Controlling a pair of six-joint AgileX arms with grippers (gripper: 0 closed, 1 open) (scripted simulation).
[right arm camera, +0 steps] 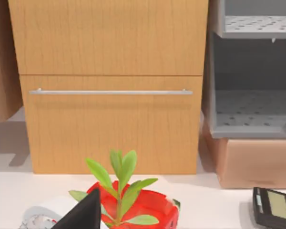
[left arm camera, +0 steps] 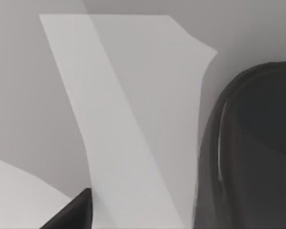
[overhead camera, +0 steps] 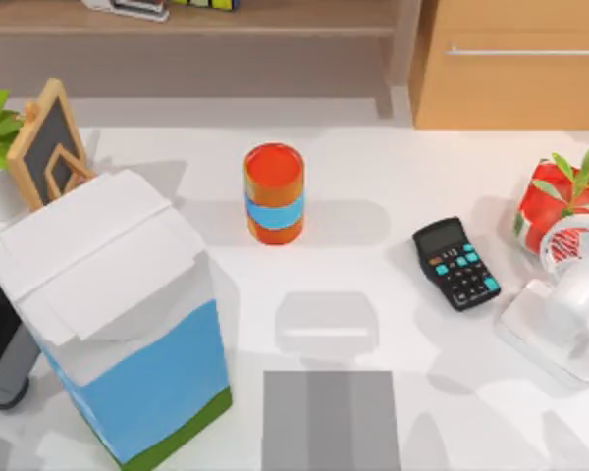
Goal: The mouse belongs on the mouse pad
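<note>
Nothing is done yet: the mouse pad [overhead camera: 331, 420] lies bare at the desk's near edge, around its middle. What I take for the mouse [left arm camera: 250, 152] is a dark rounded shape beside the white carton [overhead camera: 118, 314] by the desk's left edge. My left gripper [left arm camera: 74, 214] hovers close to it and my right gripper [right arm camera: 86, 212] idles at the right edge; whether either is apart or together I cannot tell.

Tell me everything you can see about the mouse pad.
The mouse pad is a flat grey rectangular mat with a darker grey band running down its middle. It looks thin and matte, lying flat on the white table at the near edge of the top view, a little right of the tall white, blue and green carton. Its near end is cut off by the frame. Nothing rests on the part that shows.
</note>
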